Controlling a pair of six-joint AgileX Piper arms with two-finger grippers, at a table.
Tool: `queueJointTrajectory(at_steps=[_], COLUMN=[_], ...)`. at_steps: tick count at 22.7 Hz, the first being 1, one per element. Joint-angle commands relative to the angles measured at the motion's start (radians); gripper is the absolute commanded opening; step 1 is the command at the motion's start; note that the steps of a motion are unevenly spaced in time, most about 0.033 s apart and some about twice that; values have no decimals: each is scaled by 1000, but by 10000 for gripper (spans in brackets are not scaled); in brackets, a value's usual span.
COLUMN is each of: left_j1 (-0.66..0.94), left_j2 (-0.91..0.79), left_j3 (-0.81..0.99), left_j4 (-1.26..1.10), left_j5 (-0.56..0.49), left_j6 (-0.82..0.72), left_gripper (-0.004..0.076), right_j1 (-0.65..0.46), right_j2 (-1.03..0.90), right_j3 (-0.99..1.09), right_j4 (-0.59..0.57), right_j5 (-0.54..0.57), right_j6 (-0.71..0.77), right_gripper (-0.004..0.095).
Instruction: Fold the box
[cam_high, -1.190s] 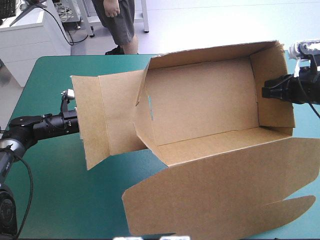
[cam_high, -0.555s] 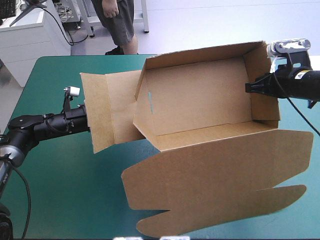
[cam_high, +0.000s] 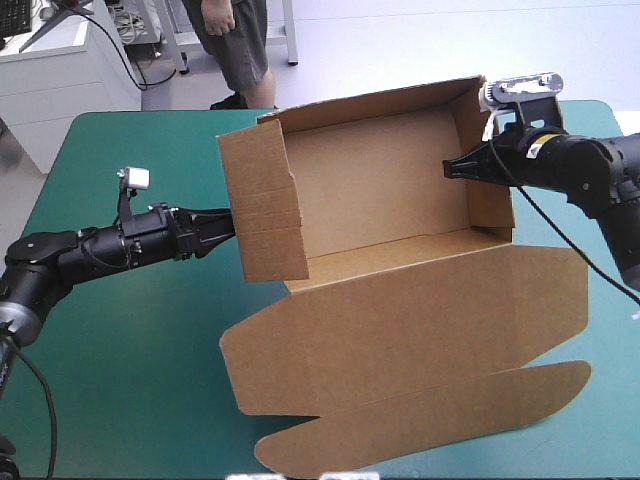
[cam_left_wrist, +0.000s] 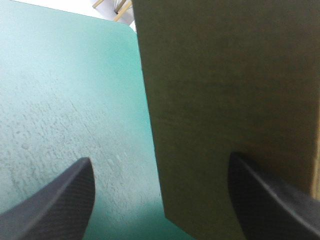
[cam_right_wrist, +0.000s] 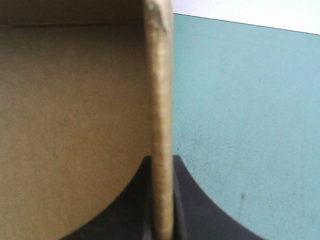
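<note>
The brown box (cam_high: 390, 190) stands mid-table as an open tray with its walls up. Its lid (cam_high: 400, 340) lies flat toward the near edge. My left gripper (cam_high: 222, 225) is open, with its fingers against the outer face of the left end wall (cam_high: 262, 205). In the left wrist view that brown wall (cam_left_wrist: 225, 100) fills the right half, and one finger (cam_left_wrist: 260, 200) lies against it. My right gripper (cam_high: 455, 168) is shut on the rim of the right end wall (cam_high: 490, 190). The right wrist view shows the wall's edge (cam_right_wrist: 161, 100) pinched in the right gripper (cam_right_wrist: 162, 165).
The teal-green cover (cam_high: 120, 340) lies bare to the left of the box and under my left arm. The lid's rounded tongue (cam_high: 430, 425) reaches close to the table's near edge. More cover (cam_right_wrist: 250, 100) shows beyond the right wall.
The left end flaps, earlier splayed outward, now stand folded up as a wall. My left gripper has risen behind them. My right gripper has carried its wall, and the box, leftward.
</note>
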Motion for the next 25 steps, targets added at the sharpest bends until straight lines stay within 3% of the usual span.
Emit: queueJointTrajectory(at_steps=[1,15,20,22,24,25], left_j1=[-4,-109,-122,-149,-220,-245], left_j2=[-32,-32,-32,-32,-32,-32], left_j3=[-24,-26,-70,-114,-242,-276], left_j4=[-111,-218,-205,-160,104,180], left_j5=[118,118,115,49,-171,-217], left_j6=[7,57,43,-6,-223,-285], left_gripper=[531,532,531,529,529,529], right_j1=[18,119,119,119,119,119], right_j2=[-24,-3,-1,-1,-1,-1], right_j3=[-27,-27,-27,-27,-27,-27], right_j4=[-32,-185,-180,-180,-190,-198], right_j5=[-91,-109,-107,-111,-111,-111], right_j6=[51,164,172,175,187,194], right_gripper=[-11,-8,-7,-7,-7,-7])
